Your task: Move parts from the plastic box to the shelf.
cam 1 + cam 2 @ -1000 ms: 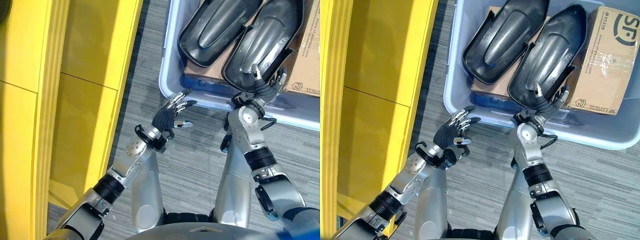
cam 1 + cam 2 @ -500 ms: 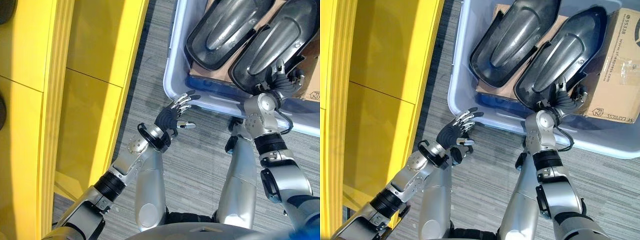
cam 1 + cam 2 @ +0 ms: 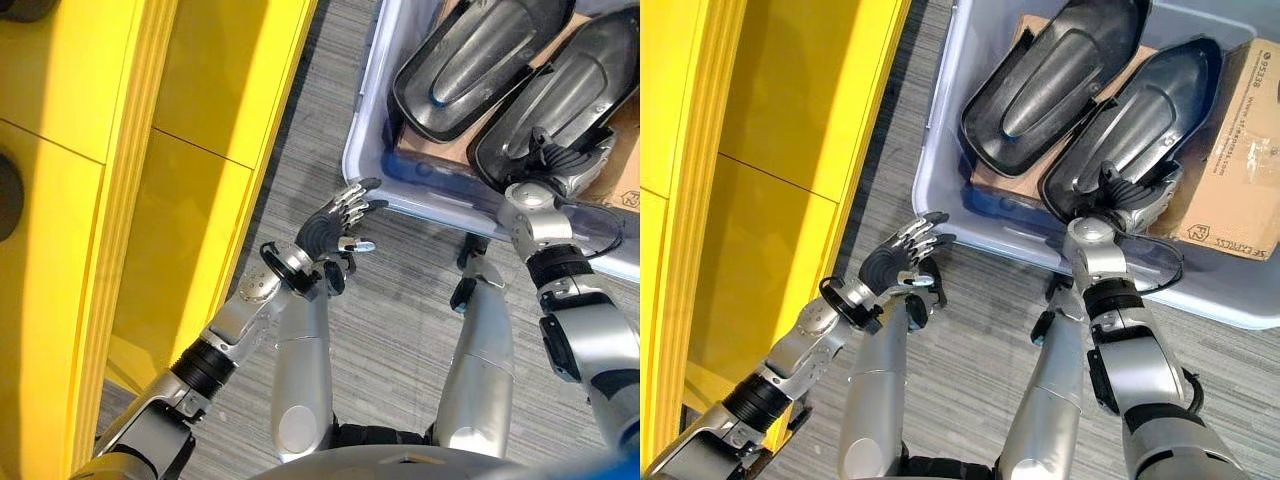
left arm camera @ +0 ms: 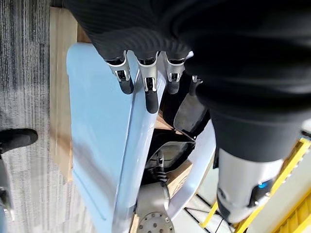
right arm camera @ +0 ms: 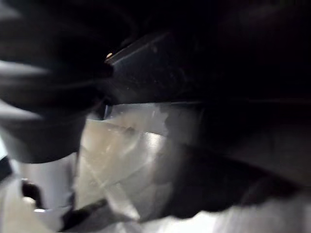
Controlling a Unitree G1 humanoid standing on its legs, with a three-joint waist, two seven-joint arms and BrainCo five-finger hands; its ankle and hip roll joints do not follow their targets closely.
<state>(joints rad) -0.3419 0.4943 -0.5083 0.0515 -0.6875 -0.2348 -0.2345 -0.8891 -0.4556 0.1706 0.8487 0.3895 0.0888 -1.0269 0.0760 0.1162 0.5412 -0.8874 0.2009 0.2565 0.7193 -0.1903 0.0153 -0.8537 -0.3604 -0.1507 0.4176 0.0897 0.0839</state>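
Observation:
A pale blue plastic box stands on the floor ahead, with two black moulded parts lying side by side in it. My right hand rests on the near end of the right black part, inside the box's near wall. The left black part lies untouched on cardboard. My left hand hangs open outside the box's near left corner and holds nothing; its fingers point along the box wall. The yellow shelf runs along my left.
A brown cardboard box fills the right end of the plastic box. A flat cardboard piece lies under the black parts. Dark round items sit on the shelf at the far left. Grey floor lies between the shelf and the box.
The camera has shifted, so the box sits further right. My right hand has moved down, onto the near end of the right black part. The left hand has stayed about where it was.

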